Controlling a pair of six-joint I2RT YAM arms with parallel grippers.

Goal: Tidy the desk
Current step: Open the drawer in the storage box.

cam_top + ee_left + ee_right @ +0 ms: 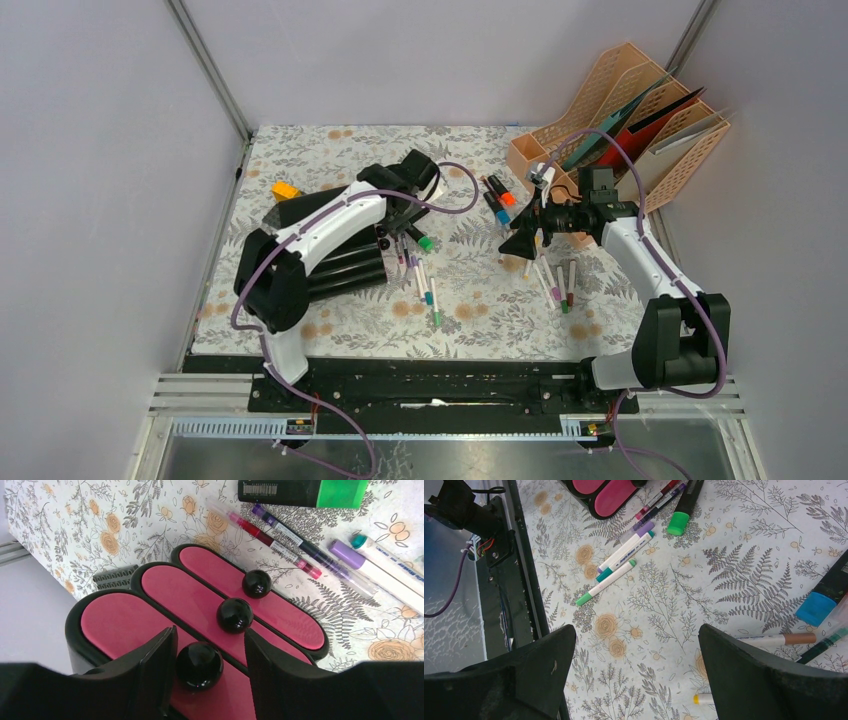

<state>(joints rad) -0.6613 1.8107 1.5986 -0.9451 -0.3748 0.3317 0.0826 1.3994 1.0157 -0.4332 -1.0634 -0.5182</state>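
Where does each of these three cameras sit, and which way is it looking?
Top external: fixed above and behind the arms, looking down on the desk; the left arm and right arm show whole, bases nearest.
Left wrist: on that arm's wrist, looking down at a pink-fronted drawer unit; the left gripper straddles a round black knob.
Right wrist: on that arm's wrist, looking down at the desk and loose pens; the right gripper stands wide open.
Shared: both wrist views show the green highlighter.
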